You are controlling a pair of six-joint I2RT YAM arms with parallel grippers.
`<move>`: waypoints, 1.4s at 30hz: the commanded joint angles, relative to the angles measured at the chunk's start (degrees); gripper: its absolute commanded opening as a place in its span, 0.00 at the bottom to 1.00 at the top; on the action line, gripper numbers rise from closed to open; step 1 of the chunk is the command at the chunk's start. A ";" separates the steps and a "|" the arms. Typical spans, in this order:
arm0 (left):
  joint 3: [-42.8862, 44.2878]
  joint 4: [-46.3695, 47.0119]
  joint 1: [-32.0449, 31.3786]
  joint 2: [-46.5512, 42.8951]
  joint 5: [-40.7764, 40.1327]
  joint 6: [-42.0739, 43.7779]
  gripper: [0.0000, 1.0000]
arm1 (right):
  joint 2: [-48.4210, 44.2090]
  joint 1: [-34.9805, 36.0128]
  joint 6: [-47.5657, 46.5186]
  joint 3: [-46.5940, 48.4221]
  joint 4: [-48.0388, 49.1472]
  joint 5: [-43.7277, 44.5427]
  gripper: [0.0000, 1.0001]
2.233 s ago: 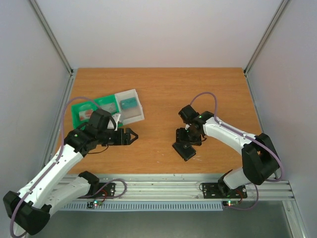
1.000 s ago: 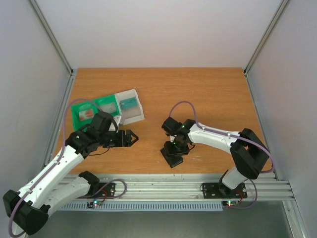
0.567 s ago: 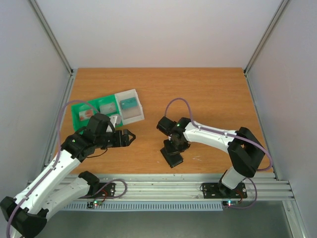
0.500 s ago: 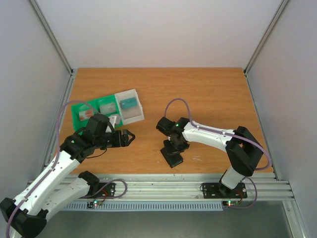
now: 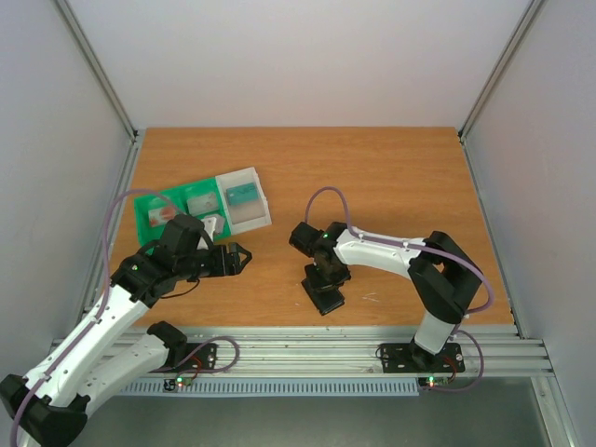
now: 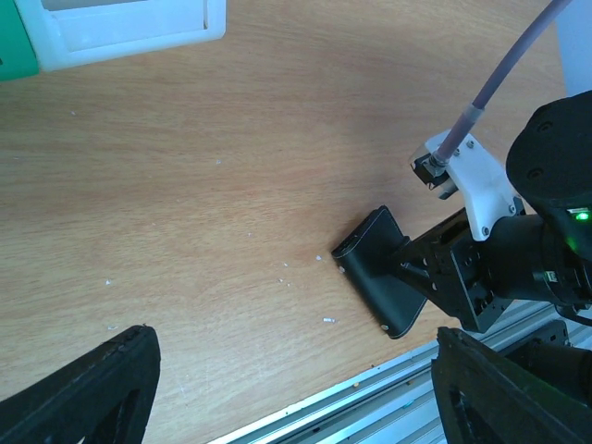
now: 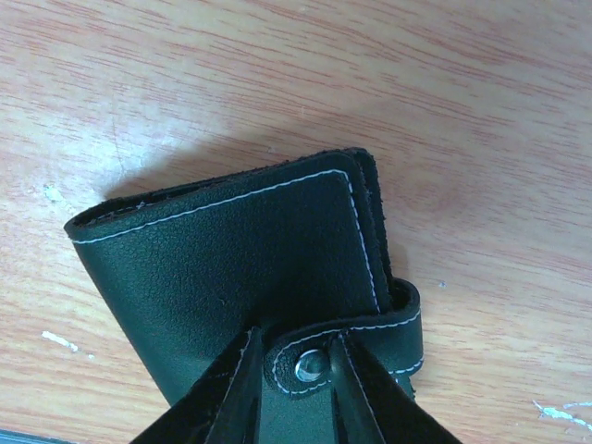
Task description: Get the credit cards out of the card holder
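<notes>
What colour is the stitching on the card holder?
White, against black leather. The stitching along the card holder edges shows best in the right wrist view.

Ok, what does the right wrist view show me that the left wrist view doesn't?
Right wrist only: the snap tab with its metal stud, between the right jaws, and white stitching. Left wrist only: the white box, the right arm, the wide-open left jaws. Both: the closed card holder on the wooden table.
</notes>
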 commanded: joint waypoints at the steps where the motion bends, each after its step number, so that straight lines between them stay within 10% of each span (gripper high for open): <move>1: -0.55 0.16 -0.27 -0.83 -0.93 -0.33 0.81 | 1.85 0.55 0.30 0.88 0.57 0.93 0.23; 14: 0.06 -0.32 -0.28 -0.65 -1.50 -0.11 0.81 | 0.75 1.70 0.96 1.18 -0.99 5.95 0.02; 30: -0.30 0.60 -0.27 3.22 -0.21 -1.39 0.79 | -10.49 1.69 2.95 1.44 3.77 5.29 0.01; 42: -8.35 23.05 -0.27 4.00 17.95 -12.61 0.79 | -21.23 1.67 9.10 -0.69 18.30 -7.99 0.01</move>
